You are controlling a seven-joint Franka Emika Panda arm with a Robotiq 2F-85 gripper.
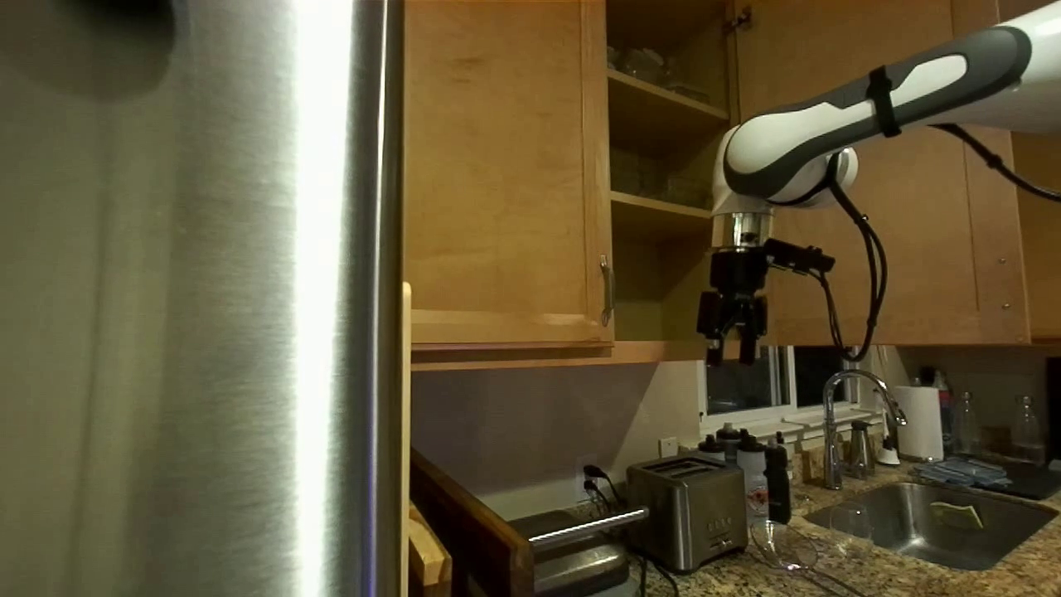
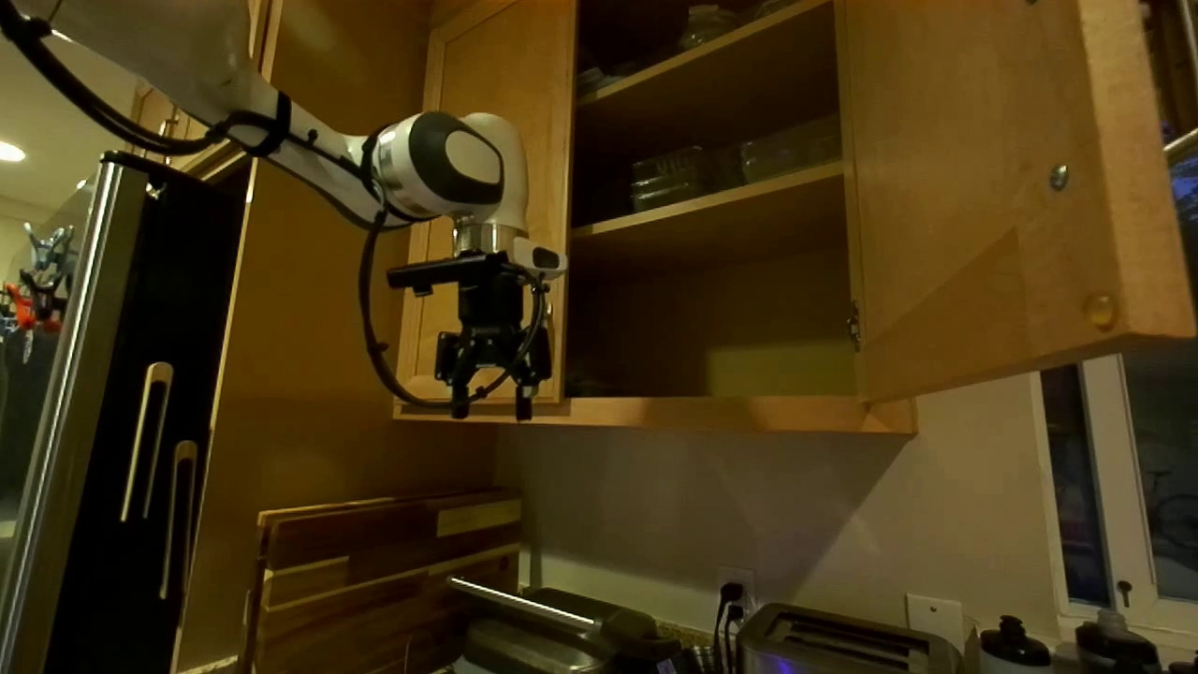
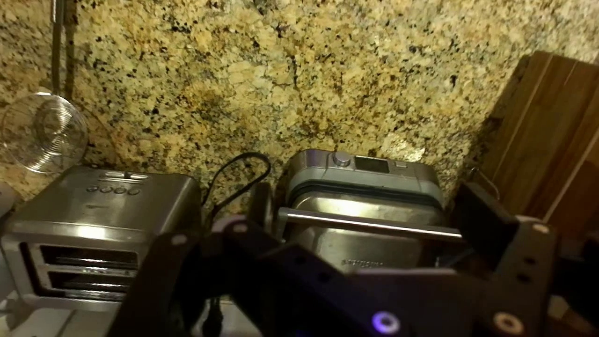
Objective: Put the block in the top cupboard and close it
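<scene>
The cupboard (image 2: 693, 309) takes the upper middle of the frame in both exterior views. It is of smooth, honey-coloured wood. Its closed door (image 2: 510, 75) has a slim metal handle (image 1: 608, 290); its open door (image 2: 983, 206) stands out wide, with its thick, straight edge at the far right of an exterior view. Two shelves (image 2: 711, 199) cross the opening, and clear containers (image 2: 666, 178) are set on them. Where the block is, I cannot tell.

In an exterior view the gripper (image 2: 492, 404) shows in front of the closed door, just left of the opening; how near it is to the wood, I cannot judge. It is black and points downward, with its fingers (image 2: 460, 398) spread well apart. The fingertips appear near the height of the cupboard's bottom edge, with open air between them and the counter (image 3: 281, 84).

This counter is of stone, speckled in yellow, brown and black. In the wrist view, a boxy steel toaster (image 3: 112, 215) sits at the lower left, a rounded grill (image 3: 369, 203) at the lower middle, and striped wooden boards (image 3: 547, 135) at the right edge. A brushed-steel fridge (image 1: 207, 290) fills the left of an exterior view.
</scene>
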